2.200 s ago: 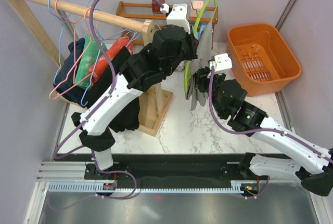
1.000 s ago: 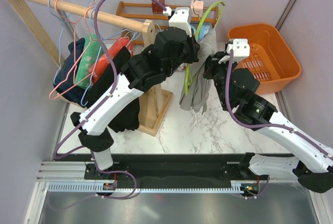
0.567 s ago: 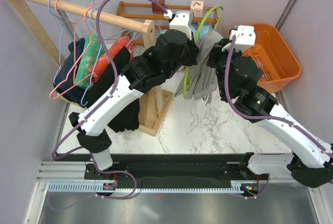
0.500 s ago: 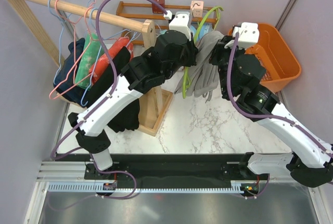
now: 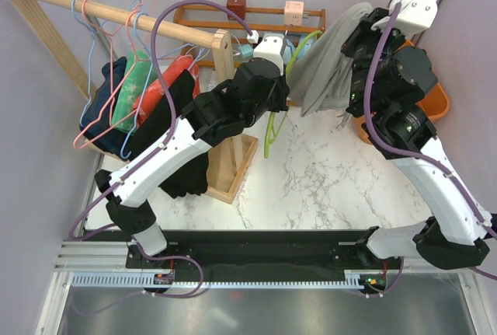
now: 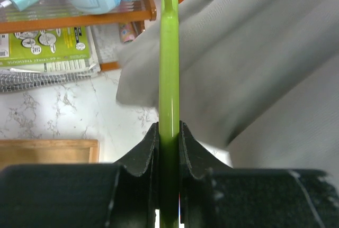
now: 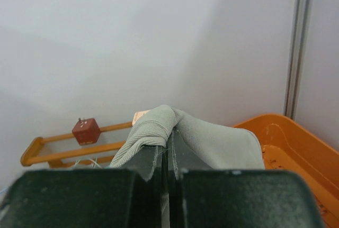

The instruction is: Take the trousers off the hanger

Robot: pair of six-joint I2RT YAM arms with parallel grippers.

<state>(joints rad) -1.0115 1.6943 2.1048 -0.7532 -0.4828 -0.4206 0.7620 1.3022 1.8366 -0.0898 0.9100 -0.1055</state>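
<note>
The light grey trousers (image 5: 330, 59) hang stretched from my raised right gripper (image 5: 371, 20) down toward the lime-green hanger (image 5: 273, 121). My right gripper (image 7: 168, 144) is shut on a fold of the trousers (image 7: 212, 138). My left gripper (image 5: 273, 78) is shut on the hanger, its jaws clamped on the green bar (image 6: 169, 80), with grey trousers cloth (image 6: 254, 64) lying beside the bar on the right. Whether cloth still lies over the hanger's arm is hidden by my left wrist.
An orange basket (image 5: 431, 98) sits at the back right, partly behind my right arm. A wooden rail (image 5: 116, 15) holds pink and blue wire hangers and dark, green and red garments (image 5: 147, 94) at the left. A wooden shelf (image 5: 256, 20) stands at the back.
My right gripper has risen and swung back to the right, pulling the trousers up and away from the hanger. The left gripper has kept its hold and tilted the hanger lower.
</note>
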